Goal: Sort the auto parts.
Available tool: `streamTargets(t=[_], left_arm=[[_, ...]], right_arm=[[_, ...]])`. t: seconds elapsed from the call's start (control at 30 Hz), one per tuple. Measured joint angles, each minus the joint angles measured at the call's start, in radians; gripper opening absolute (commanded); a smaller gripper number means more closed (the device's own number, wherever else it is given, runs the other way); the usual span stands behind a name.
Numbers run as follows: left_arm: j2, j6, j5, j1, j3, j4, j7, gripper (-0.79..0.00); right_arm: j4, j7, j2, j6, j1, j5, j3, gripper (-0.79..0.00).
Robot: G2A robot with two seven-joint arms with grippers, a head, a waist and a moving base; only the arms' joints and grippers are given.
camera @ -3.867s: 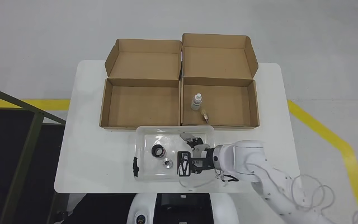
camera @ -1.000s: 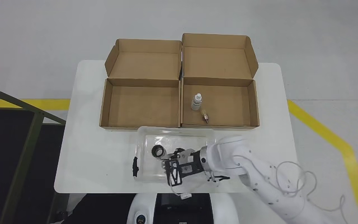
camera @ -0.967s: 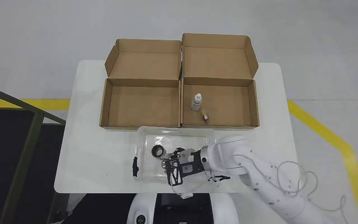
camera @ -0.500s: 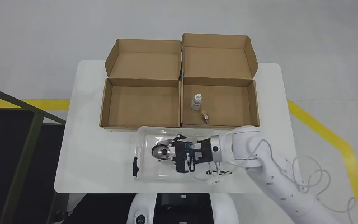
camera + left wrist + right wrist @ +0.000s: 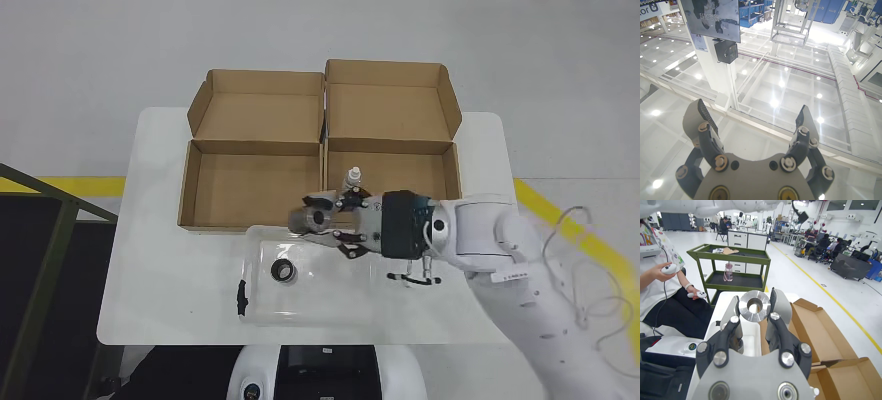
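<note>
right wrist view: the right gripper (image 5: 754, 295) pinches one silver metal ring (image 5: 763, 312) by its rim between both fingers, hole toward the camera. top view: it hangs over the near walls where two open cardboard boxes meet, at the far edge of one clear tray (image 5: 320, 300). the left box (image 5: 250, 190) sits just beyond. the right box (image 5: 420, 190) holds one white bottle (image 5: 352, 180) and one brass fitting (image 5: 367, 210). one dark round part (image 5: 285, 270) lies in the tray. one small black piece (image 5: 240, 297) lies on the white table (image 5: 160, 250) just beside the tray's left rim. table margins flank both boxes. left wrist view: the left gripper (image 5: 752, 109) is spread wide, aimed at the ceiling.
</note>
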Motion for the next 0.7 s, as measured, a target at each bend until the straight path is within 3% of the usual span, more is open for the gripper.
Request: streamTargets(t=[0.37,0.7], left_arm=[[0.000,0.000,0.000,0.000,0.000,0.000,0.000,0.000],[0.000,0.000,0.000,0.000,0.000,0.000,0.000,0.000]], right_arm=[[-0.086,-0.091,0.010,0.009,-0.018,0.078,0.124,-0.785],[-0.125,-0.176,0.006,0.041,-0.011,0.091,0.167,-0.785]])
